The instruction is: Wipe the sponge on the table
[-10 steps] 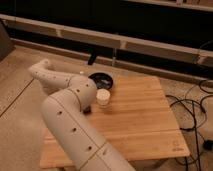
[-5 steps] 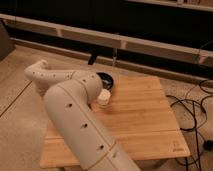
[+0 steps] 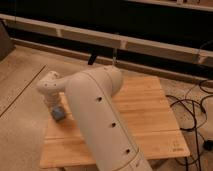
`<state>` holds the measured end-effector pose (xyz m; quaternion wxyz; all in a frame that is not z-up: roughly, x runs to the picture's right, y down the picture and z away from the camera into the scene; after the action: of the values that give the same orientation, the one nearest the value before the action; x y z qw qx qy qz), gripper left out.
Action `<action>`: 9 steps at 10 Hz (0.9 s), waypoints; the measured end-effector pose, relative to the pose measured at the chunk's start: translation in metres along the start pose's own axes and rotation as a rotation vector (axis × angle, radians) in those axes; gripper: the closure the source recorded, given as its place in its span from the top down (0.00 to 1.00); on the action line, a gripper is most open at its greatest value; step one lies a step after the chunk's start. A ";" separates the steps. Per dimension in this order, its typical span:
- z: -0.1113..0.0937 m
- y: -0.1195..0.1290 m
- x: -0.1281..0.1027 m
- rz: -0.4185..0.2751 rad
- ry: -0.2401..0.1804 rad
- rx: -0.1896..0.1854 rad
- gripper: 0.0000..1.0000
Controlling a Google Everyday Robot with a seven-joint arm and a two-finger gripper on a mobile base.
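The sponge [image 3: 59, 113], a small white block, rests on the left edge of the light wooden table [image 3: 150, 110]. My gripper [image 3: 56, 106] comes down onto it from the white wrist just above and is shut on the sponge, with the sponge touching the planks. My thick white arm [image 3: 100, 120] runs diagonally across the middle of the view and hides much of the table top.
Black cables [image 3: 192, 107] lie on the floor to the right of the table. A long dark unit with a pale rail [image 3: 150, 42] runs along the back. Speckled floor [image 3: 20, 105] lies to the left of the table.
The arm has swung toward the table's left edge. The gripper has come into sight under the wrist. The white cup and dark bowl seen before are now hidden behind the arm.
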<state>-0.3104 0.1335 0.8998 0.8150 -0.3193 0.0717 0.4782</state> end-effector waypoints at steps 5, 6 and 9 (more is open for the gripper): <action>-0.043 -0.083 0.017 0.160 -0.018 0.109 0.00; -0.044 -0.093 0.019 0.183 -0.007 0.117 0.00; -0.026 -0.095 0.016 0.171 0.056 0.131 0.00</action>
<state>-0.2189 0.0973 0.9155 0.7882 -0.2710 0.1524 0.5311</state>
